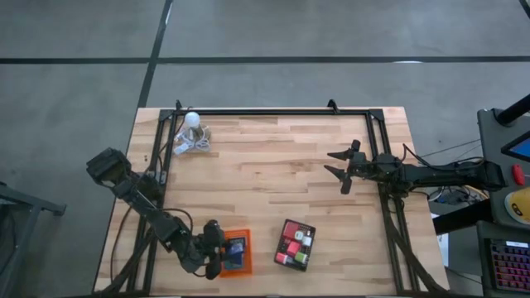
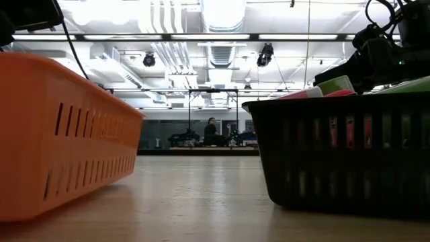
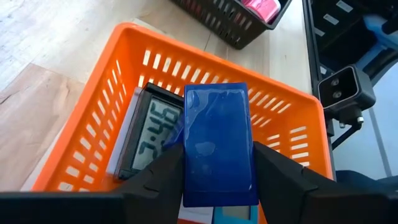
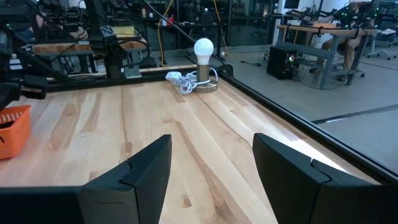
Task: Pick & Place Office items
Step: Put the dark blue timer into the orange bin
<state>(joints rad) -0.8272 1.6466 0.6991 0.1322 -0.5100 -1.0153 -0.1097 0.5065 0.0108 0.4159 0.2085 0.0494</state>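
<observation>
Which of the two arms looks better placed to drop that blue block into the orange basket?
Left. Its gripper already clamps the blue block right over the orange basket; the right gripper waits empty across the table.

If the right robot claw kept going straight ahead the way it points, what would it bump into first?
Probably nothing soon. The right gripper is open and points across bare table. Far ahead, near the table's other corner, stands a white light bulb on its base; it looks roughly in line, though depth is hard to judge.

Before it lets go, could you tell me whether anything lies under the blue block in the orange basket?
Yes: a digital clock lies in the orange basket beneath the blue block held by the left gripper.
</observation>
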